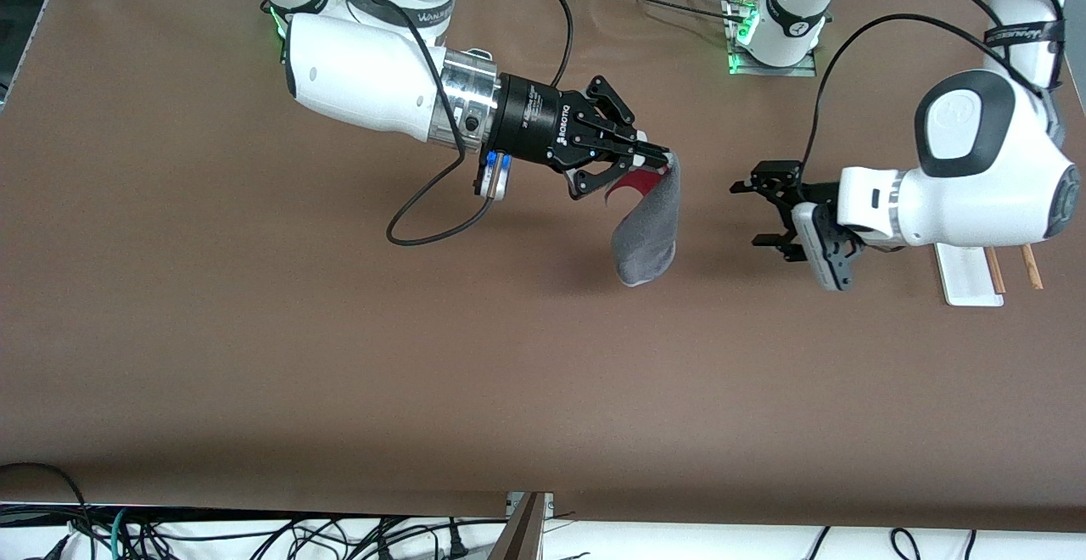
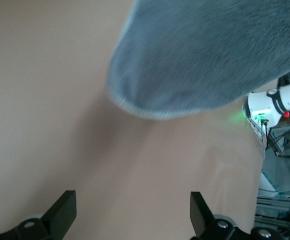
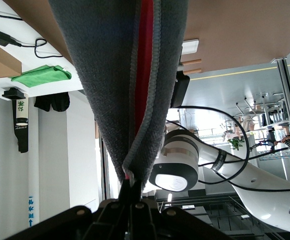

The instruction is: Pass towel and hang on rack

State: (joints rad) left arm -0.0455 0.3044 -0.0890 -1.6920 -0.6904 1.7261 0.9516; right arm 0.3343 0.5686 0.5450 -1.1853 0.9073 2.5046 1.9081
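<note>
Hanging from right gripper (image 1: pixel 657 153) (pinched): towel (image 1: pixel 649 225); left gripper (image 1: pixel 758 214) beside, agape.

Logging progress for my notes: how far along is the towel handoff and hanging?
Done: the right gripper has the towel pinched, hanging above the table. In hand: the open left gripper faces it without touching. Left: the handoff, then hanging it on the rack.

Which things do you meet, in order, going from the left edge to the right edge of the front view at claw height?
Right claw → towel → left claw → rack.
</note>
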